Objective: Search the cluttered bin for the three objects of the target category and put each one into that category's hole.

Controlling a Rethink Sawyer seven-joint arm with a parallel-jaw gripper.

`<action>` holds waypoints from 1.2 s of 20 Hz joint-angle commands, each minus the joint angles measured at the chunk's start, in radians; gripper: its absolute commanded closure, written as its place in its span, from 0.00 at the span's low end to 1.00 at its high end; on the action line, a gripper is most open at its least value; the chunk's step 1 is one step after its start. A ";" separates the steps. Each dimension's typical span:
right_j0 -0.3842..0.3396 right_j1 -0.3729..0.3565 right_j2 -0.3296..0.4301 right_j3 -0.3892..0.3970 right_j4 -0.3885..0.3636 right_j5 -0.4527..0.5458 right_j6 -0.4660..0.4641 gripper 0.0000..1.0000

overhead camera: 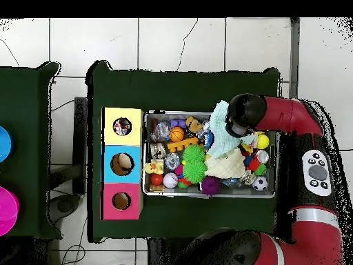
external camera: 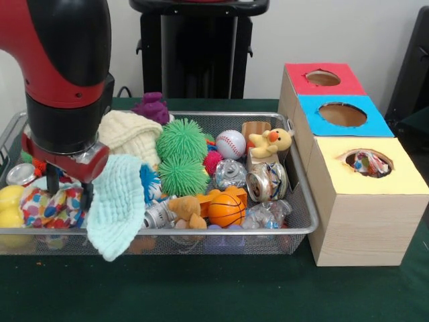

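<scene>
The wire mesh bin (external camera: 305, 221) is full of toys, cans and cloths. A white cloth printed with coloured patches (external camera: 45, 206) lies at the bin's left end in the front view. My gripper (external camera: 70, 188) reaches down onto it with its fingers (external camera: 87, 194) apart, either side of a raised fold of the cloth. Another printed cloth (external camera: 366, 163) shows inside the round hole (external camera: 379, 172) in the yellow-topped box. In the overhead view the arm's end (overhead camera: 241, 117) covers the gripper, and the yellow hole (overhead camera: 122, 126) holds a cloth.
A mint waffle cloth (external camera: 117, 208) hangs over the bin's front rim beside the gripper. A cream cloth (external camera: 131, 134) lies behind it. Green spiky balls (external camera: 182, 157), a baseball (external camera: 230, 143), a basketball (external camera: 226, 209) and cans (external camera: 266, 181) fill the middle. Blue (external camera: 342, 114) and red (external camera: 322, 78) holes stand farther back.
</scene>
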 commanded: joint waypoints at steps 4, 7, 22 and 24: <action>-0.003 0.047 0.023 -0.078 -0.110 0.113 -0.310 0.00; -0.012 0.079 0.035 -0.107 -0.122 0.076 -0.307 0.00; -0.020 0.102 0.061 -0.072 -0.100 0.102 -0.281 0.00; -0.015 0.103 0.058 -0.077 -0.100 0.107 -0.271 0.00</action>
